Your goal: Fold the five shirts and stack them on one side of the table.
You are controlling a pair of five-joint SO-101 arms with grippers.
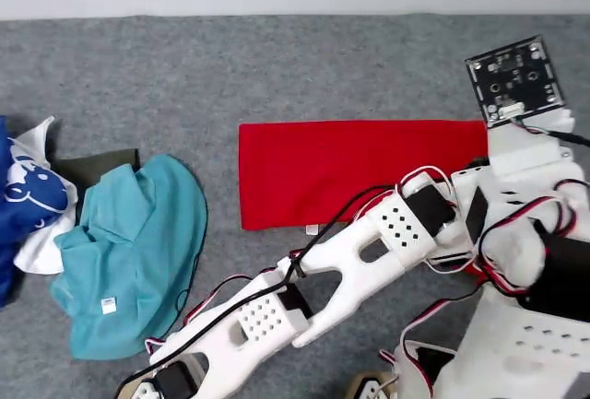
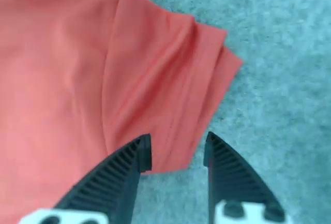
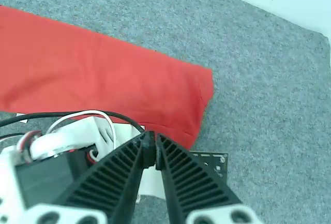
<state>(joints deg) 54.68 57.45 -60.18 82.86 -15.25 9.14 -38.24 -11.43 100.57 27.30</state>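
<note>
A red shirt lies folded into a long rectangle at the middle of the grey table. My left arm stretches from the near edge to the shirt's near right corner. In the left wrist view my left gripper is open, with one finger over the red shirt and the other over bare felt, straddling a folded sleeve edge. My right arm stands raised at the right. My right gripper is shut and empty, high above the red shirt and the left arm's wrist.
At the left lie a crumpled teal shirt, a blue and white shirt and a dark green one partly under them. Bare grey table runs behind the red shirt and to its right.
</note>
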